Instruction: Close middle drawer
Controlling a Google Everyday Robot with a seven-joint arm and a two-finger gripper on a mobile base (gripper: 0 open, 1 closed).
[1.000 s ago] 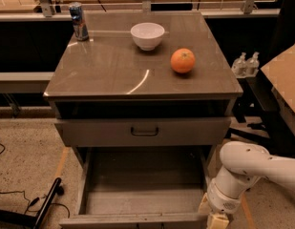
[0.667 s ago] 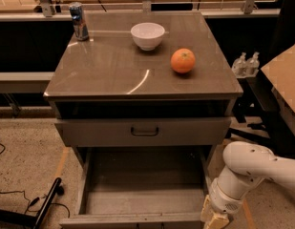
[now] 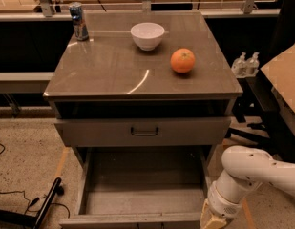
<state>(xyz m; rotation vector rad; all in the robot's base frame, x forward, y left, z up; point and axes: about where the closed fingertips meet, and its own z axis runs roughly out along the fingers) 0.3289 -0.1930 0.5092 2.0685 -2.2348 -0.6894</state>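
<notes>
hardly anything has moved since a second ago: the white arm's (image 3: 254, 168) elbow sits a touch further right and lower, while the middle drawer (image 3: 137, 199) has not shifted and is pulled as far out as before. it stands wide open below the taller top drawer (image 3: 194, 131), its bare grey floor in full view and its low front panel running along the bottom edge of the view. the hand (image 3: 215, 221) is low at the right end of that front panel, just beside the drawer's right front corner, with its tan tip partly cut off by the lower edge of the view. i cannot tell whether the hand is apart or together, nor whether it touches the panel. the top drawer, with a dark loop handle (image 3: 144, 131) at its centre, sticks out a little from under the bench (image 3: 113, 70). on the bench a white bowl (image 3: 147, 35) stands near the back, an orange (image 3: 183, 60) lies to its right and nearer the front, and a can (image 3: 79, 21) stands at the back left corner. two clear bottles (image 3: 246, 63) stand off to the right of the bench.
</notes>
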